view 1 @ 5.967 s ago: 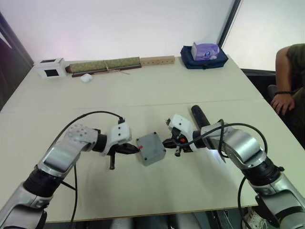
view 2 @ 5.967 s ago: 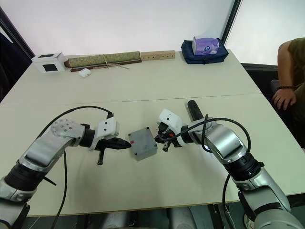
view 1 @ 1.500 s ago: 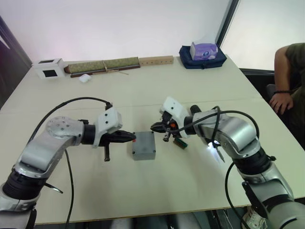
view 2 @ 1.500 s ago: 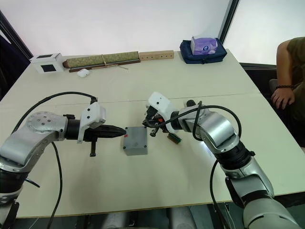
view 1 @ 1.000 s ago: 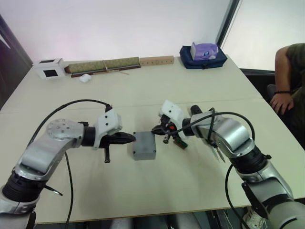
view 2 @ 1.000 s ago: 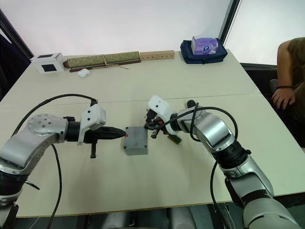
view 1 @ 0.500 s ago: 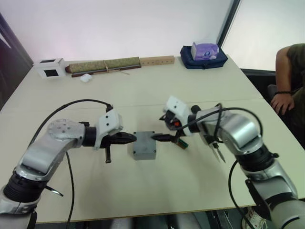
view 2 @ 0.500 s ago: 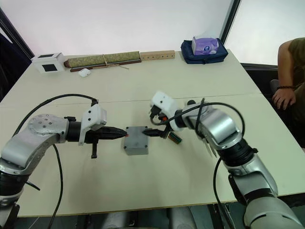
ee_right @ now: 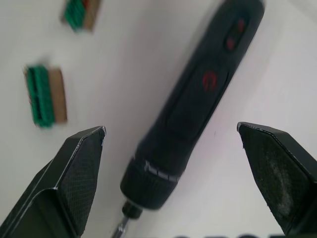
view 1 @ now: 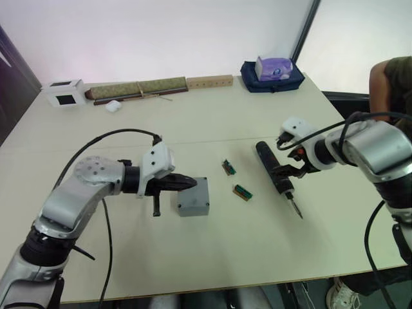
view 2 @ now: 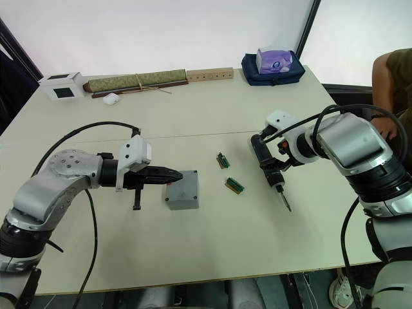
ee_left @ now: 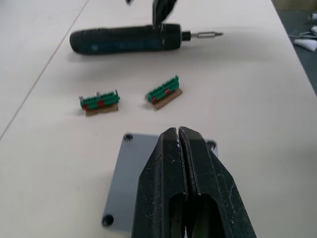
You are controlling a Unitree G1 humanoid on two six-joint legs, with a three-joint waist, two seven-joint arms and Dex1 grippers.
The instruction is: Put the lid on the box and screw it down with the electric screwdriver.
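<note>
The left gripper [ee_left: 179, 144] reaches sideways with its fingers pressed together, holding nothing, the tips over the lid [view 1: 193, 196] that sits on the grey box. The right gripper [ee_right: 171, 144] hangs spread wide over the screwdriver [view 2: 266, 162], a dark thick tool lying flat on the table [view 1: 212, 116].

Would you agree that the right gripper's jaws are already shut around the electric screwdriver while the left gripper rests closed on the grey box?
Not quite: the right gripper has its jaws wide open, straddling the electric screwdriver without gripping it, as the right wrist view shows. The rest holds: the left gripper is closed over the grey box.
</note>
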